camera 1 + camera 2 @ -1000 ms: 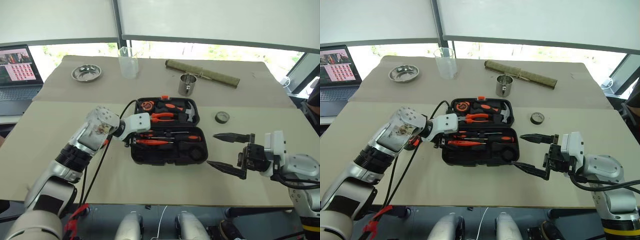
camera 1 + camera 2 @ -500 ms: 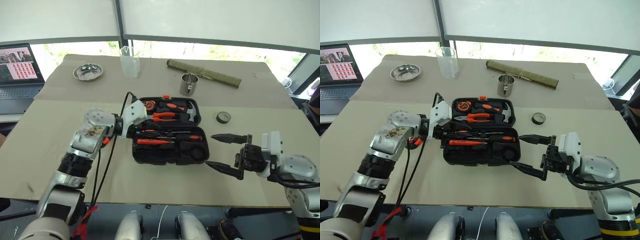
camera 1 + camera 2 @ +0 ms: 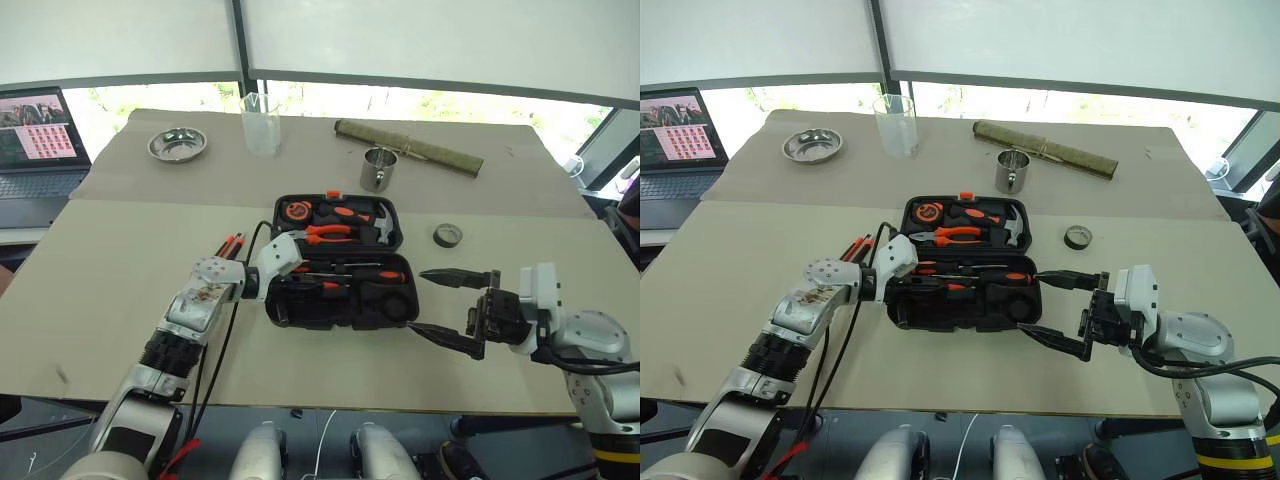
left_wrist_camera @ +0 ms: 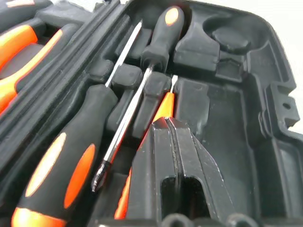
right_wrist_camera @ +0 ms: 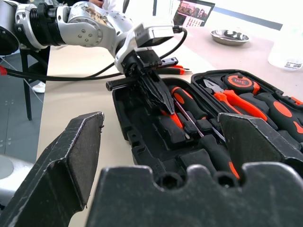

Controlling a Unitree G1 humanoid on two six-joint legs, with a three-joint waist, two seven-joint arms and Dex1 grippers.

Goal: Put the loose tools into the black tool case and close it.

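The black tool case (image 3: 340,322) lies open at the table's middle. Two screwdrivers (image 4: 61,165) with orange-and-black handles rest in slots of its near half. My left gripper (image 4: 166,124) is shut, and its tips are down in that near half on a slim orange tool (image 4: 163,106). From the right wrist it shows as the left gripper (image 5: 163,101) slanting into the case. A black-and-orange tool (image 3: 228,245), seemingly the utility knife, lies on the table left of the case beside my left arm. My right gripper (image 3: 420,300) hangs open and empty just right of the case.
Orange-handled pliers (image 3: 325,233), a hammer (image 3: 375,228) and a tape measure (image 3: 295,209) sit in the lid half. Behind stand a clear beaker (image 3: 258,123), steel cup (image 3: 375,168), steel bowl (image 3: 177,145), rolled mat (image 3: 408,145); tape roll (image 3: 446,235) right, laptop (image 3: 35,130) far left.
My left gripper has shut and sunk from over the case's left edge into the near half, onto the orange tool. The black-and-orange tool beside the arm is uncovered. The right arm drifted slightly left, toward the case.
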